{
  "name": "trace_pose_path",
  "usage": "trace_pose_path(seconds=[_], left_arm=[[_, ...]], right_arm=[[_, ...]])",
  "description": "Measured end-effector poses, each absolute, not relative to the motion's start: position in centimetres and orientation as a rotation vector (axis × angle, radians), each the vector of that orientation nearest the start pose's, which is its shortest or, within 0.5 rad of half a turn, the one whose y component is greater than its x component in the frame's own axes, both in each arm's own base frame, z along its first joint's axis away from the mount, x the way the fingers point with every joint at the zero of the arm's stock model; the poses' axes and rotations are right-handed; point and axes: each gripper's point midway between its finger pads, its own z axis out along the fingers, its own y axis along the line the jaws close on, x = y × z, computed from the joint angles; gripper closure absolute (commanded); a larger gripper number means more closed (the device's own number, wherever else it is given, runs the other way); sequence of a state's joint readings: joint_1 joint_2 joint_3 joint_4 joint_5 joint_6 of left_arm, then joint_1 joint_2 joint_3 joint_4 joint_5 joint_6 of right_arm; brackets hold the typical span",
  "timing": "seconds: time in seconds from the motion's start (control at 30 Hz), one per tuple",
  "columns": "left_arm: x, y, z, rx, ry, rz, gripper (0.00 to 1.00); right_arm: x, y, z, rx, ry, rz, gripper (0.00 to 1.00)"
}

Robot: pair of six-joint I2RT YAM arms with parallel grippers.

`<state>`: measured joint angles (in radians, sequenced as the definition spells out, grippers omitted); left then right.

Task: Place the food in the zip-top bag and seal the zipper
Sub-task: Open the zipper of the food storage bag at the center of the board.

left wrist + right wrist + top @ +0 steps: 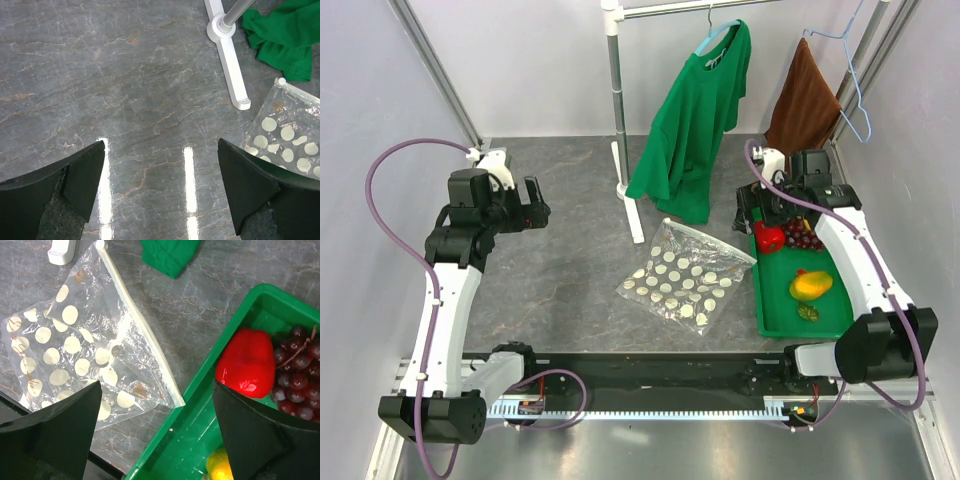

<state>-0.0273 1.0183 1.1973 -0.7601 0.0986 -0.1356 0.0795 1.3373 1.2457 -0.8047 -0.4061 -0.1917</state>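
The right end effector (155,402), spread wide and empty, hovers over the edge of the tray (200,440), probably lining up on the pepper (246,362) beside the grapes (297,375). The mango (810,285) lies nearer the arm bases in the tray. The bag (85,345) lies flat on the worktop (100,75), its zipper (140,325) facing the tray. The left end effector (161,145), also spread, hangs left of the bag, likely ready to steady it.

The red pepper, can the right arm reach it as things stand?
Probably yes: the right gripper hangs open above the red pepper, which lies uncovered in the green tray beside the grapes.
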Motion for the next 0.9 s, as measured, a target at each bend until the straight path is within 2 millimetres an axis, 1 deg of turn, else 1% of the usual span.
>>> trace_pose_path(seconds=[0.13, 0.27, 0.43, 0.47, 0.53, 0.6, 0.67, 0.77, 0.9], left_arm=[[29.6, -3.4, 27.0, -0.064, 2.155, -0.221, 0.00], [29.3, -3.7, 27.5, -0.055, 2.141, -0.240, 0.00], [28.0, -4.9, 29.6, 0.001, 2.060, -0.316, 0.00], [27.6, -5.3, 30.2, 0.021, 2.039, -0.341, 0.00], [26.8, -6.2, 31.1, 0.063, 1.991, -0.393, 0.00], [26.1, -7.1, 31.4, 0.107, 1.949, -0.444, 0.00], [25.4, -7.8, 31.3, 0.144, 1.919, -0.485, 0.00], [24.6, -8.7, 30.6, 0.184, 1.902, -0.536, 0.00], [24.4, -9.2, 30.5, 0.211, 1.889, -0.569, 0.00]], right_arm=[[32.7, 9.3, 19.1, -0.557, 2.388, 0.463, 0.02], [33.6, 10.7, 17.9, -0.671, 2.423, 0.473, 0.02], [33.9, 13.1, 16.1, -0.848, 2.462, 0.499, 0.04], [33.8, 13.6, 15.8, -0.877, 2.467, 0.503, 0.06], [33.7, 14.5, 14.9, -0.941, 2.482, 0.516, 0.08], [33.5, 15.4, 14.0, -0.997, 2.499, 0.530, 0.12], [33.5, 16.2, 13.1, -1.040, 2.519, 0.546, 0.15], [33.5, 17.1, 11.5, -1.091, 2.556, 0.576, 0.17], [33.4, 17.1, 9.5, -1.120, 2.610, 0.597, 0.19]])
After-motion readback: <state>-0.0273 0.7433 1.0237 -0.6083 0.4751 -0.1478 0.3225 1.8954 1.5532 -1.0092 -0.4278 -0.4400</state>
